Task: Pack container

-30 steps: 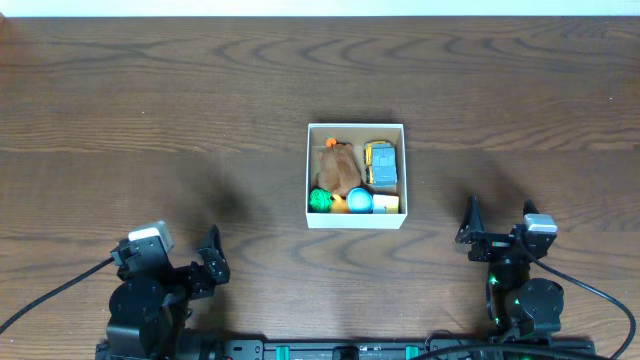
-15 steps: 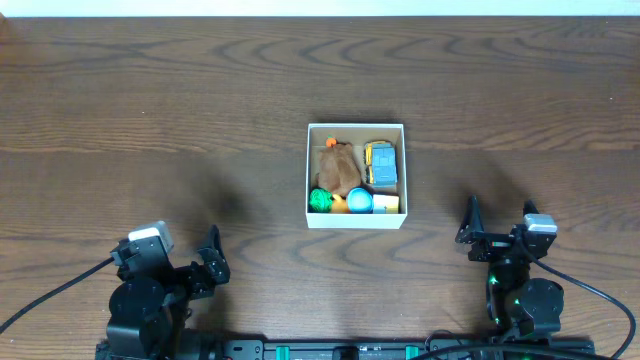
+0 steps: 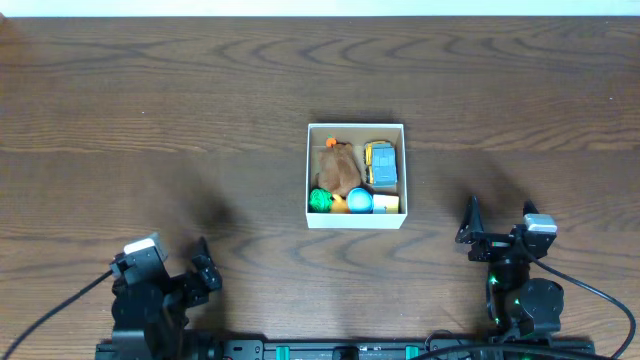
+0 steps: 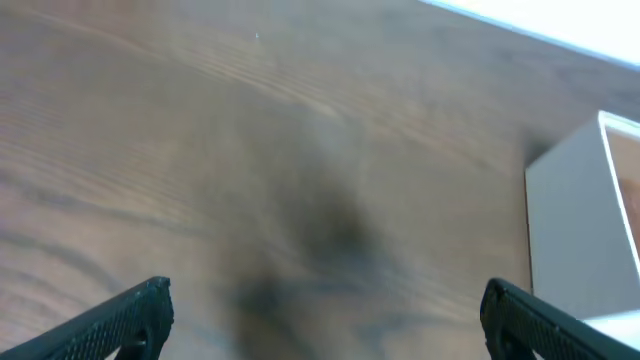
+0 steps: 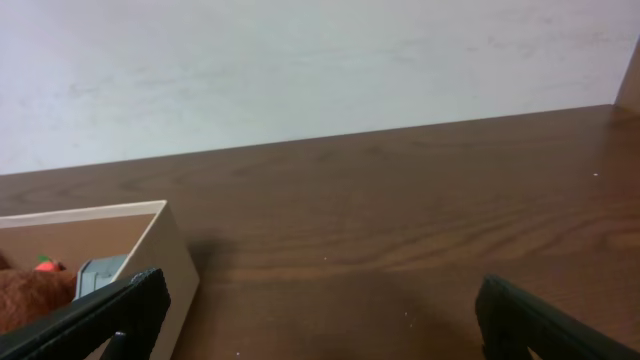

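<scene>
Since the earlier overhead frames, the left arm has pulled back toward the near edge of the table (image 3: 150,100), so the left gripper (image 3: 178,265) now sits lower in the picture. The right gripper (image 3: 499,222) and the container (image 3: 356,220) are where they were.

From overhead, the container stands near the middle of the table, between the two arms and farther from the robot than either. It lies well apart from both grippers, ahead and to the right of the left one and ahead and to the left of the right one. Inside it lie a brown plush (image 3: 338,170), a blue and yellow toy car (image 3: 381,163), a green piece (image 3: 320,200), a blue ball (image 3: 359,200) and a yellow block (image 3: 386,203).

In the left wrist view, the left gripper (image 4: 330,320) has its jaws spread wide, with only blurred wood grain between the two dark tips. The container (image 4: 575,240) shows as a white wall at the right edge. It is ahead of the right-hand fingertip and outside the gap.

In the right wrist view, the right gripper (image 5: 320,320) is likewise released, its jaws apart with nothing held and bare table between them. The container (image 5: 165,250) sits at the lower left, with its far right corner just above the left-hand fingertip. It is beside the gap, not within it. Over its rim show part of the brown plush (image 5: 25,295), an orange bit (image 5: 43,265) and the grey-blue end of the toy car (image 5: 98,272).
</scene>
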You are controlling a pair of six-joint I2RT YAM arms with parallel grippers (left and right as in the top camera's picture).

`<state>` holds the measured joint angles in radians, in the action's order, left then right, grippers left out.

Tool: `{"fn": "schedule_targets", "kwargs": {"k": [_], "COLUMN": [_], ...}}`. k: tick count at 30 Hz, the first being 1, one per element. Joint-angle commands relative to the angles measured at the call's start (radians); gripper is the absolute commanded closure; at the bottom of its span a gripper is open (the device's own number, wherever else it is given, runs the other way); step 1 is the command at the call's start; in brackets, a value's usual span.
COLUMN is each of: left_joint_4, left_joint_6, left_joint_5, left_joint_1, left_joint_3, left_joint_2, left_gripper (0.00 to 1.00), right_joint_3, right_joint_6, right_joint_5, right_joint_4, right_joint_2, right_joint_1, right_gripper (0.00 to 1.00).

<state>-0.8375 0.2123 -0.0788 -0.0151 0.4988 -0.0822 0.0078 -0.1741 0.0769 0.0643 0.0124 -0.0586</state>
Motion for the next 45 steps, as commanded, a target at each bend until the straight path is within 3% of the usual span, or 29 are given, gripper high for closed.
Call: {"fn": "schedule_targets", "kwargs": {"k": [1,5,10,14,19,45], "left_joint_4": [0.104,0.328,0.714,0.876,0.760,0.764], "left_joint_6": [-0.079,-0.085,-0.108,-0.107,-0.114,-0.111], "left_joint_5": [-0.007,0.000,0.023,0.023,0.026,0.071], "left_joint_1": [0.007,0.007,0.008,0.007,0.008,0.007], "left_joint_3": [-0.086,-0.202,-0.393,-0.497,-0.495,-0.494], "left_joint_2": [0.083,0.080,0.080,0.080,0.080,0.078], "left_gripper": [0.02,0.02,0.02,0.02,0.02,0.02], "right_joint_3": [-0.002,-0.002,-0.002,-0.002,-0.002,-0.002], "right_joint_6": [0.015,0.015,0.015,0.015,0.015,0.015], "right_joint_5": [-0.010,-0.010,-0.010,-0.010,-0.010,-0.010], "right_joint_4": [0.005,0.005,0.005,0.005,0.005,0.005], "right_joint_2": [-0.007,-0.007,-0.007,-0.007,-0.007,-0.007], "right_joint_1": [0.005,0.005,0.005,0.005,0.005,0.005], "right_gripper": [0.01,0.01,0.01,0.01,0.01,0.01]}}
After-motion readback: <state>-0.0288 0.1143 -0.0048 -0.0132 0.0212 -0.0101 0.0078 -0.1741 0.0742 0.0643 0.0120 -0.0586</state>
